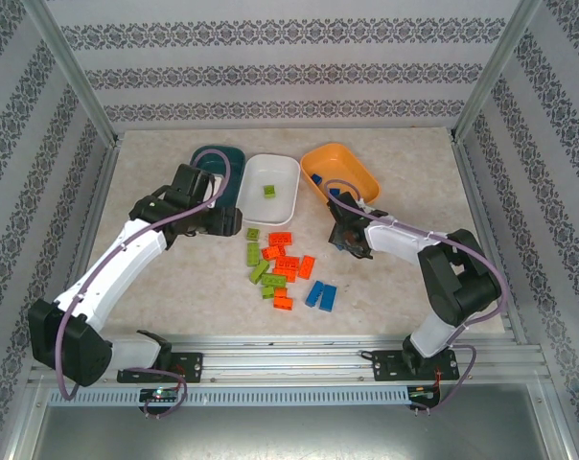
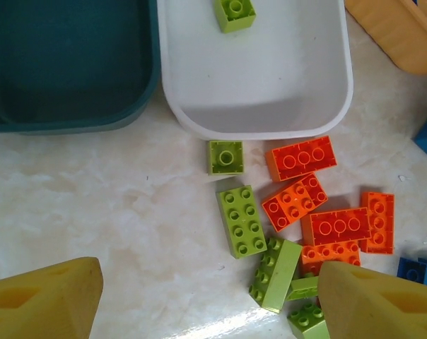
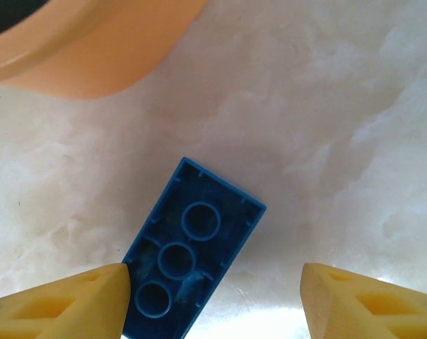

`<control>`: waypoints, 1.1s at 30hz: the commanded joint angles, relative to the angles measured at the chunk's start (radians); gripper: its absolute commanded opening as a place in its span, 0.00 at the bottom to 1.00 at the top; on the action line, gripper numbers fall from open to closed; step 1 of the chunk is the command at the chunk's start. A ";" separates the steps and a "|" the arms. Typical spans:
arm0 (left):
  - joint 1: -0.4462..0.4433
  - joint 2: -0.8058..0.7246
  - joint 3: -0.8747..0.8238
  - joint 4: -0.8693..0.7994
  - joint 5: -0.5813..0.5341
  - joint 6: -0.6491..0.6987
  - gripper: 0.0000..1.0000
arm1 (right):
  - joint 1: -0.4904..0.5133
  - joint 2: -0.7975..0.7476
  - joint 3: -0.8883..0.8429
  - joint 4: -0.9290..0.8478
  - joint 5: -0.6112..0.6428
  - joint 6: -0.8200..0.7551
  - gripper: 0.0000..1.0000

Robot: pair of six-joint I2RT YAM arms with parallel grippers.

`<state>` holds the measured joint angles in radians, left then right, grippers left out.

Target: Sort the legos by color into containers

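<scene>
The legos lie in a loose pile [image 1: 277,265] mid-table: lime green bricks [image 2: 241,220] and orange-red bricks [image 2: 301,157], with two blue ones [image 1: 320,294] to the right. The white tray [image 2: 263,127] holds one green brick [image 2: 235,13]. Beside it stand the dark teal tray [image 2: 72,120] and the orange tray [image 1: 313,158], which holds blue bricks [image 1: 339,195]. My left gripper [image 2: 211,282] hovers open at the pile's left edge, nothing between its fingers [image 2: 44,300]. My right gripper [image 3: 215,282] is open by the orange tray; an upside-down blue brick [image 3: 192,240] touches its left finger [image 3: 58,304].
The three trays sit in a row at the back of the marbled table [image 1: 414,278]. Metal frame posts and patterned walls [image 1: 289,72] close in the sides and the back. Bare tabletop lies left of the pile and in front of it.
</scene>
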<state>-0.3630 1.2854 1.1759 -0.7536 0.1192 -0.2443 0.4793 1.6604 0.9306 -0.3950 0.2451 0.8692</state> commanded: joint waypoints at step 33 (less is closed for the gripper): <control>0.080 -0.039 -0.129 0.146 0.071 0.039 0.84 | -0.133 0.070 0.106 -0.241 -0.160 -0.544 0.76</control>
<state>-0.2977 1.2465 1.0576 -0.6415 0.1738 -0.2157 0.3550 1.6955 1.0084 -0.6025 0.0452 0.3531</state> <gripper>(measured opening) 0.834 0.763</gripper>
